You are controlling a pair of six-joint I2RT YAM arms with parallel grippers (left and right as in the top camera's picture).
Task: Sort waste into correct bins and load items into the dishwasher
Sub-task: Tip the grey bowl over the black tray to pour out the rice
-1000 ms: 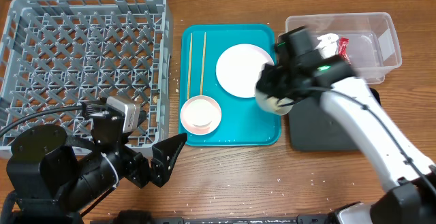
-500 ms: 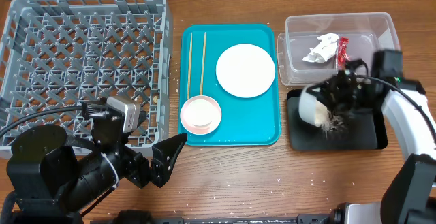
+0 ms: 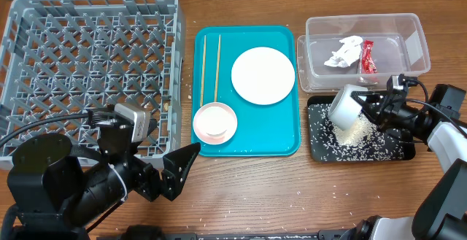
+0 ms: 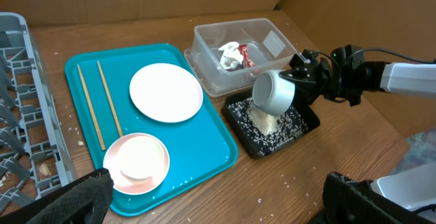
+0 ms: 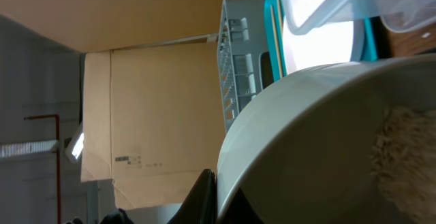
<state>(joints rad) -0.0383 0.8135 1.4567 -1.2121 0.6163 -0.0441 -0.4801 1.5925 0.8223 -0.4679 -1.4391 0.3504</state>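
Observation:
My right gripper is shut on the rim of the grey-green bowl, which is tipped on its side over the black tray. White rice lies in a heap and scattered in that tray. In the right wrist view the bowl fills the lower right of the frame with one finger against its rim. The clear tub holds the white napkin and the red wrapper. The plate, the chopsticks and the pink bowl, with a small white cup in it, sit on the teal tray. My left gripper is open and empty.
The grey dish rack stands at the far left. Loose rice grains lie on the wood in front of the teal tray and the black tray. In the left wrist view the left fingers frame the bottom corners.
My right arm carried the grey-green bowl from over the teal tray's right edge to over the black tray and tipped it. Rice now lies in the black tray. The left arm has not moved.

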